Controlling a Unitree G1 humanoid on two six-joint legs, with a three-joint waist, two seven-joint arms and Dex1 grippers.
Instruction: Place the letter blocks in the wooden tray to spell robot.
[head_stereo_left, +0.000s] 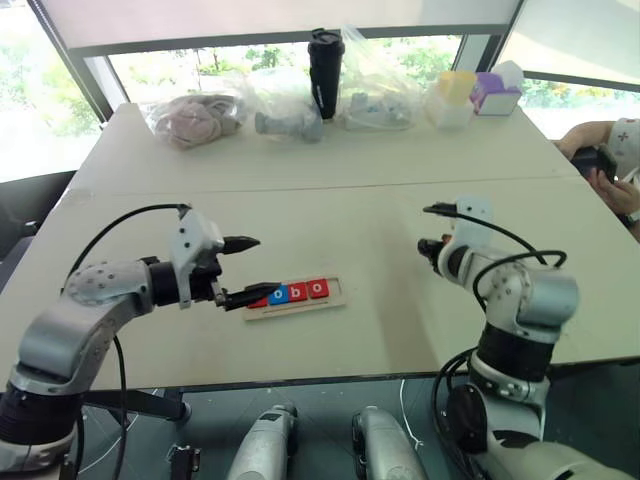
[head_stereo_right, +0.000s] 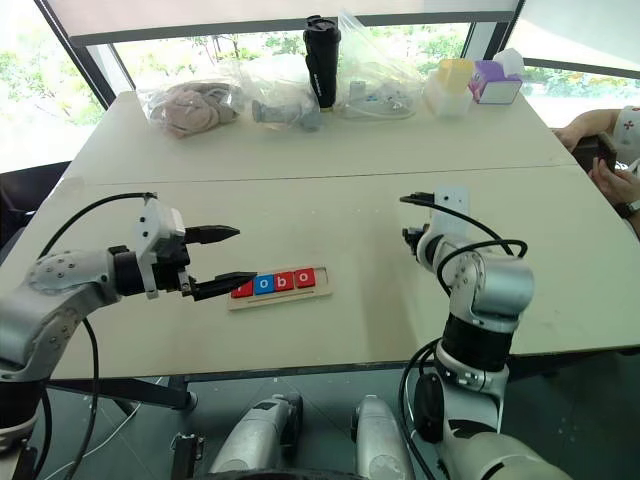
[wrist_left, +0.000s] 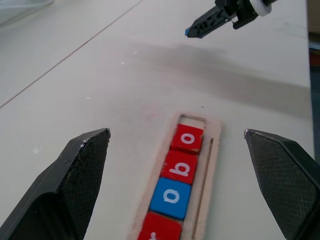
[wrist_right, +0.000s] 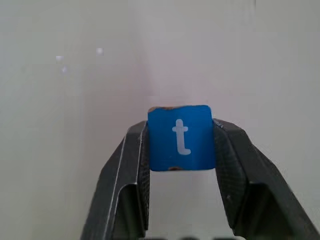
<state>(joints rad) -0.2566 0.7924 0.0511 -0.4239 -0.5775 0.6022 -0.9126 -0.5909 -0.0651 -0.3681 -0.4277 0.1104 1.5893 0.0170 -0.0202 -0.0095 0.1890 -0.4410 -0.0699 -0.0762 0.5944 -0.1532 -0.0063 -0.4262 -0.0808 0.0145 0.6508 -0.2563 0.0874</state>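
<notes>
R gripper (wrist_right: 180, 140): fingers clamped on blue "t" block (wrist_right: 181, 137), one finger on each side edge, letter face toward wrist cam. Block held clear of the table (head_stereo_left: 380, 320), well to the right of the tray.

L gripper (wrist_left: 177, 165): fingers wide apart, nothing between them. Hovers over the tray's left end, tips pointing to the robot's right.

Wooden tray (head_stereo_left: 335, 297): lies flat near the table's front edge, between the two arms, long axis left-right.
- Slots filled, per L wrist cam: red block at the near end (letter cut off) (wrist_left: 161, 230), blue "o" (wrist_left: 171, 197), red "b" (wrist_left: 178, 167), red "o" (wrist_left: 187, 139).
- Last slot, at the tray's right end: empty (wrist_left: 192, 119).
- Blocks sit edge to edge inside the rim.

Far side of table: clear bags with items (head_stereo_left: 195, 118), black bottle (head_stereo_left: 325, 70) upright, plastic boxes (head_stereo_left: 452, 98).

A person's hands (head_stereo_left: 610, 175) hold a dark device at the right edge.
</notes>
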